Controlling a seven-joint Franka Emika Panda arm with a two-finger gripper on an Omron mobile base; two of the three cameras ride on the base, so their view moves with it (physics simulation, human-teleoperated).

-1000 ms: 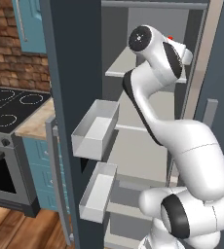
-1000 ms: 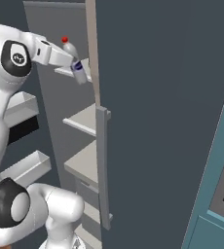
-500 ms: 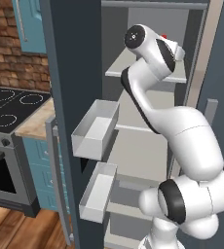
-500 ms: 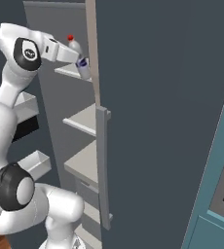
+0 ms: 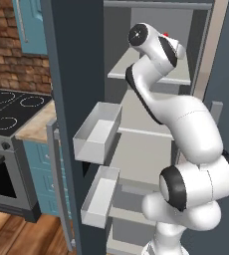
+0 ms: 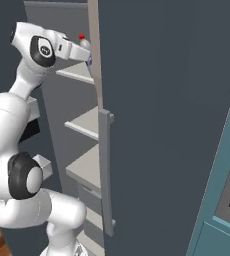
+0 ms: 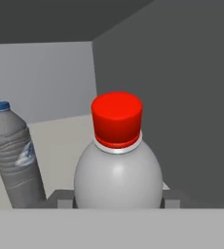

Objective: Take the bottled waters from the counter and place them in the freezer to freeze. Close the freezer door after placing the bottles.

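A: How many bottles?
B: 2. The red-capped bottle (image 7: 118, 160) sits centre frame in the hand view, between the gripper (image 7: 118, 198) fingers, which close against its sides. The grey-blue bottle (image 7: 14, 155) stands at the left on the same grey shelf (image 7: 60, 136).
A: And the room?
B: The freezer (image 5: 151, 124) interior fills the middle of the left base view; its open freezer door (image 5: 74, 99) carries 2 white bins (image 5: 97, 132). The stovetop (image 5: 12, 107) and brick wall (image 5: 12, 60) sit at left.

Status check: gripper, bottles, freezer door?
Gripper shut on red-capped bottle, inside freezer over upper shelf. Grey-blue bottle already standing on that shelf. Freezer door open; nothing blocking.
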